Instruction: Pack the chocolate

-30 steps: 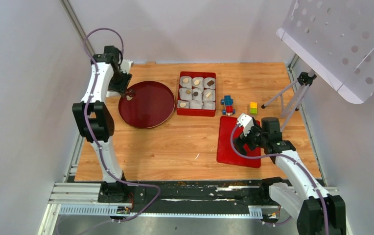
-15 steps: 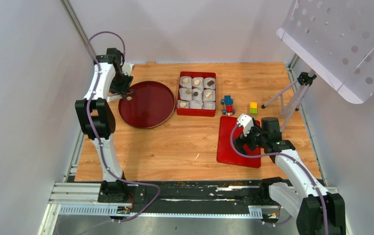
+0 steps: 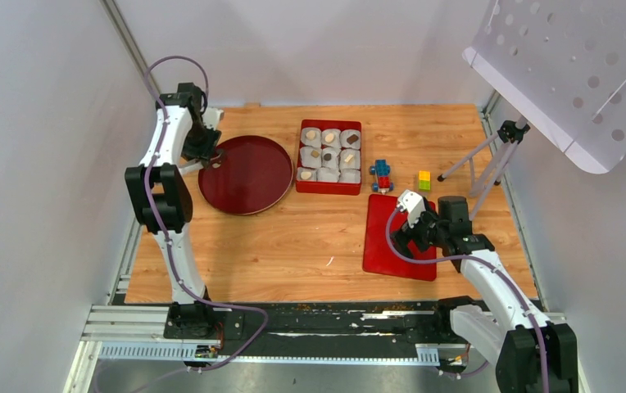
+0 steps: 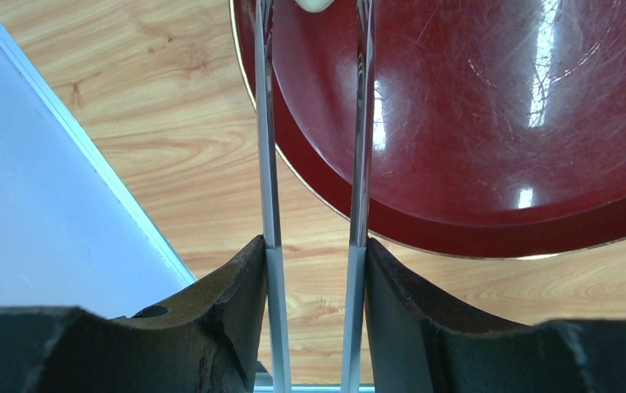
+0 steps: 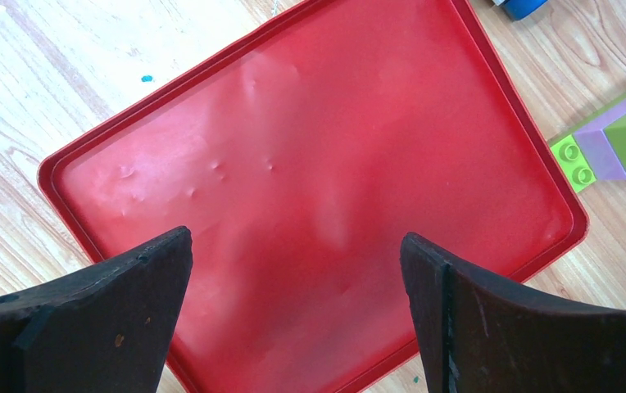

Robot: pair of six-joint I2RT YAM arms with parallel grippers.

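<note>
A red box (image 3: 328,187) holds white paper cups, and several carry a chocolate, such as a tan one (image 3: 312,135) and a dark one (image 3: 352,139). One pale chocolate (image 3: 215,162) lies on the left rim area of the round dark-red plate (image 3: 252,176). My left gripper (image 3: 206,154) hangs over that spot. In the left wrist view its thin metal blades (image 4: 264,123) stand apart on either side of the pale chocolate (image 4: 314,4), with a gap on each side. My right gripper (image 3: 415,232) is open and empty over the flat red lid (image 3: 392,254), which also shows in the right wrist view (image 5: 334,164).
Coloured toy blocks lie right of the box: a blue-red one (image 3: 383,174) and a yellow-green one (image 3: 424,180), also in the right wrist view (image 5: 613,139). A tripod (image 3: 490,155) and a perforated white panel (image 3: 572,65) stand at the back right. A white wall (image 4: 39,221) is close on the left.
The left arm has come down slightly at the plate's rim. The pale chocolate stays on the plate. The right arm has not moved.
</note>
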